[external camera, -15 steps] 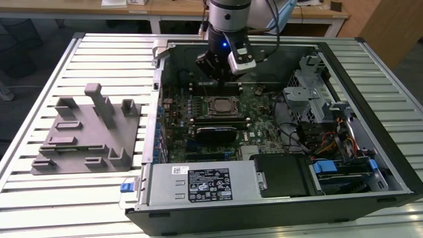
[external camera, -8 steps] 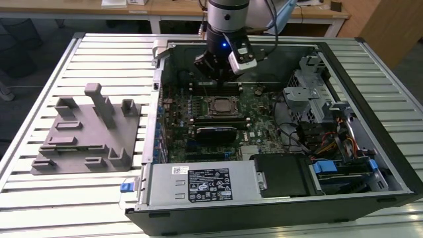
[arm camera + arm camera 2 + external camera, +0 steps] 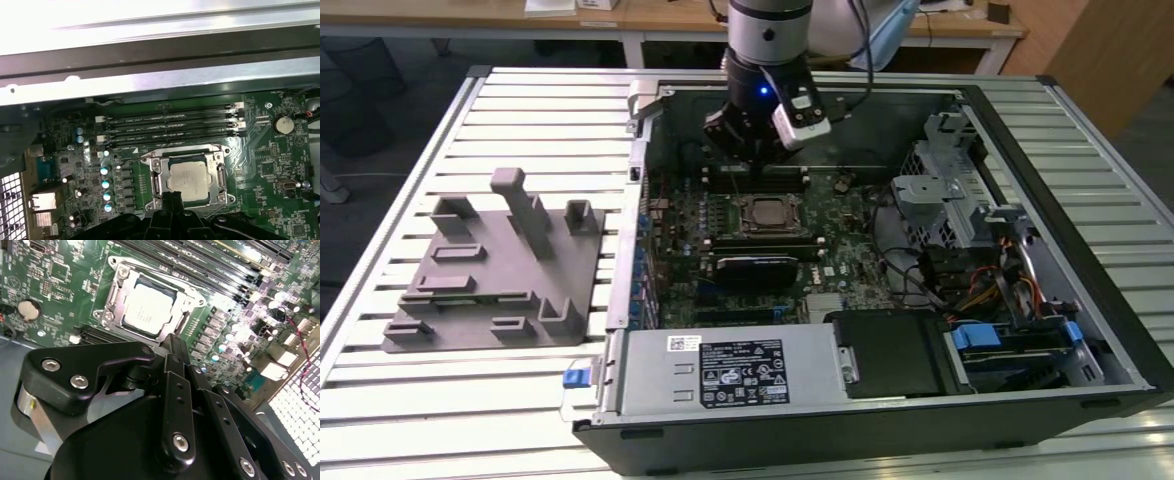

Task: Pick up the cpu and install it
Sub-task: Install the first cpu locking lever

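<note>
The cpu [image 3: 189, 180] is a pale silver square lying flat inside the metal socket frame [image 3: 220, 172] on the green motherboard [image 3: 272, 165]. It also appears in the second wrist view, cpu [image 3: 147, 310], and in the exterior view, cpu [image 3: 767, 212]. My gripper [image 3: 744, 165] hangs over the board just behind the socket, inside the open computer case. Its black fingers come together at the tip, gripper [image 3: 174, 342], gripper [image 3: 172, 199], with nothing between them. The tip sits close to the socket's edge, apart from the chip.
The open computer case [image 3: 1067, 110] lies on a slatted metal table [image 3: 400, 400]. A grey plastic fixture [image 3: 494, 270] rests on the exterior view's left. Memory slots [image 3: 170, 127], case walls, a drive cage [image 3: 954, 190] and cables [image 3: 987, 290] surround the socket.
</note>
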`<state>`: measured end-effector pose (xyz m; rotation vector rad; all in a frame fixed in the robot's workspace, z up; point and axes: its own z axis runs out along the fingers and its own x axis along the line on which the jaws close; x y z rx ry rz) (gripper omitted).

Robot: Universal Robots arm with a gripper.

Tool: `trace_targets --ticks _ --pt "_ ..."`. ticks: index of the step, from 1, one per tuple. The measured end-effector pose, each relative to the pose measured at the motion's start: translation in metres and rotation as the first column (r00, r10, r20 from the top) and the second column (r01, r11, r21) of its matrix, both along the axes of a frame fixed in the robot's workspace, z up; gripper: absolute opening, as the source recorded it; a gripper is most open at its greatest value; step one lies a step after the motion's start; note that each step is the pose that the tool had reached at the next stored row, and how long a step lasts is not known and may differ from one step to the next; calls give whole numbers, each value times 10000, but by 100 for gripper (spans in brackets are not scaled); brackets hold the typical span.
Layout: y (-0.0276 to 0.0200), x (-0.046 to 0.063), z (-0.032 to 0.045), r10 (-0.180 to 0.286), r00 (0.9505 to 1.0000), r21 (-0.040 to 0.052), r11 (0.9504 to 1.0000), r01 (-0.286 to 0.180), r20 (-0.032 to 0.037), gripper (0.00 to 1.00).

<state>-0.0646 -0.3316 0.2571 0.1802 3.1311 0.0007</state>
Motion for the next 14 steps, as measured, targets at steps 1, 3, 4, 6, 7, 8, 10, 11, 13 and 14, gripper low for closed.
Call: trace_targets --ticks 1,3,4,6,7,8,10,11,13,14 --pt "0 -14 0 46 10000 0 10000 -46 0 11" --pt "0 -40 0 129 9999 -1 9999 -129 0 11" --pt "0 -60 0 151 9999 -1 9999 -151 -1 11" --pt "0 -113 -1 158 9999 0 9999 -158 1 11" --pt "0 -137 -2 158 9999 -1 9999 -158 1 11" --pt "0 -160 -2 157 9999 0 9999 -157 3 11" --pt "3 -187 -4 157 9999 1 9999 -157 5 11" --pt "4 -202 -4 158 9999 -1 9999 -158 6 11" --pt "5 -244 -5 158 9999 -1 9999 -158 12 11" --pt "6 -270 -6 158 9999 0 9999 -158 18 11"
